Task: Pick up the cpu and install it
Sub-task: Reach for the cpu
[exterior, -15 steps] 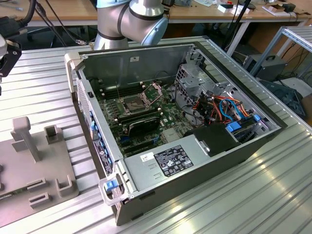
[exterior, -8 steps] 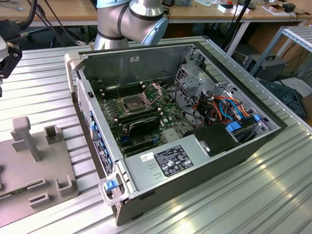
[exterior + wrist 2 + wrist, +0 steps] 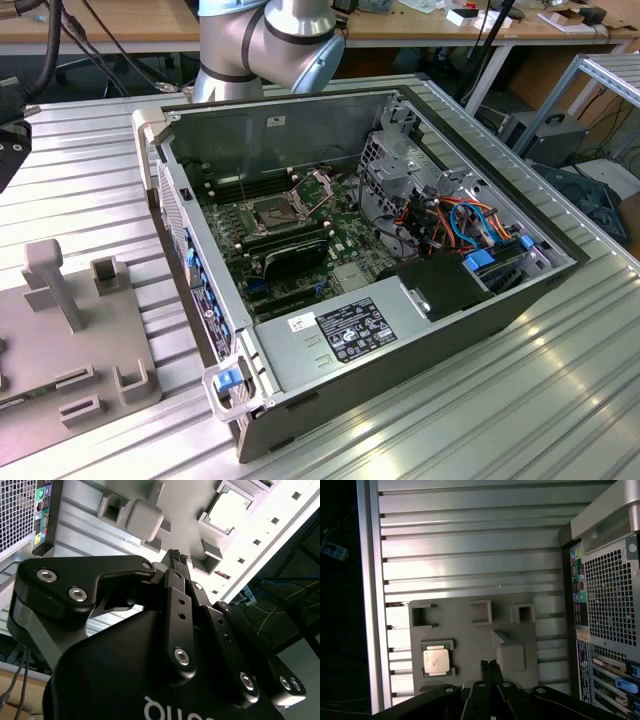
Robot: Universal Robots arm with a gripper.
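Hovering above the bench, the black two-fingered gripper [image 3: 489, 666] has its fingertips pressed together with nothing between them, as seen in both wrist views. Below it, a flat grey fixture plate with raised pockets [image 3: 470, 625] lies on the ribbed aluminium bench [image 3: 470, 560]. The square silver cpu [image 3: 436, 661] sits in a framed pocket near the plate's corner toward the bench edge, apart from the gripper. Beyond the plate lies the open dark computer case [image 3: 400, 330], its perforated rear panel beside the plate. Inside is the motherboard's square socket [image 3: 275, 212], its metal frame tilted up.
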